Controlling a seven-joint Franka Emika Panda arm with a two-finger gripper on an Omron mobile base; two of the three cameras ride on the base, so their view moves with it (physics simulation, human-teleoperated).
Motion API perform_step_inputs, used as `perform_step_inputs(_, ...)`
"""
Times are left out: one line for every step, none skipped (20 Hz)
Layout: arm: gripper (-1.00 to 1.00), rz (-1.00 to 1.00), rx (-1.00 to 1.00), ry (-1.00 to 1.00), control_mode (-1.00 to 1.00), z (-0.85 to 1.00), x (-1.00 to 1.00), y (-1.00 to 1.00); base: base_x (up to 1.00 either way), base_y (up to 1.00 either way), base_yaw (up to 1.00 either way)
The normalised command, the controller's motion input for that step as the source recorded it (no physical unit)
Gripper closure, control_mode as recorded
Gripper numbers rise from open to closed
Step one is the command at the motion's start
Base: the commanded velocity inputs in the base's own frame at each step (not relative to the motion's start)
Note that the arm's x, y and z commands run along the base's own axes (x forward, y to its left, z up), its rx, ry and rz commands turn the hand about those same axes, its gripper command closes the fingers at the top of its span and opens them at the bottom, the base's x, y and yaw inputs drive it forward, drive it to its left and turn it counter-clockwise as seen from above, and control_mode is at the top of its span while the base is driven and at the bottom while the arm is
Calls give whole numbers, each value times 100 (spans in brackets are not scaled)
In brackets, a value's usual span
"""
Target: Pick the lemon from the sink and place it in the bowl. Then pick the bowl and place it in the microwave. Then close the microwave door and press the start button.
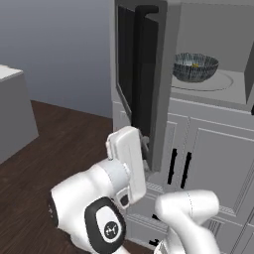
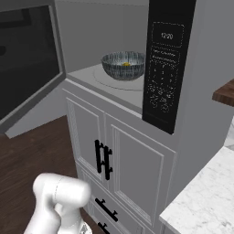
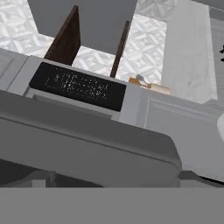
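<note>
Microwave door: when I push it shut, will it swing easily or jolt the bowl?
The microwave door stands wide open, apparently side-hinged, so it should swing as one stiff panel. The bowl sits low and wide on the turntable; tipping looks unlikely. The lemon could roll slightly.
</note>
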Motion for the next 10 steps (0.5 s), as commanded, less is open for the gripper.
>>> perform_step_inputs(-100,-3,29,-7,-100,35,-11,-99,0,0,0)
perform_step_inputs(-100,-3,29,-1,-100,29,0,-99,0,0,0)
perform_step_inputs(-100,-3,29,0,-100,24,0,-99,0,0,0)
perform_step_inputs(-100,-2,28,0,-100,26,0,-100,0,0,0)
perform_step_inputs(-100,-1,28,0,-100,26,3,-100,0,0,0)
perform_step_inputs(-100,-1,28,0,-100,26,2,-100,0,0,0)
perform_step_inputs(-100,-1,28,0,-100,24,6,-100,0,0,0)
perform_step_inputs(-100,0,27,0,-100,23,10,-99,0,0,0)
perform_step_inputs(-100,0,28,0,-100,24,11,-96,0,0,0)
perform_step_inputs(-100,0,27,0,-100,26,13,-95,0,0,0)
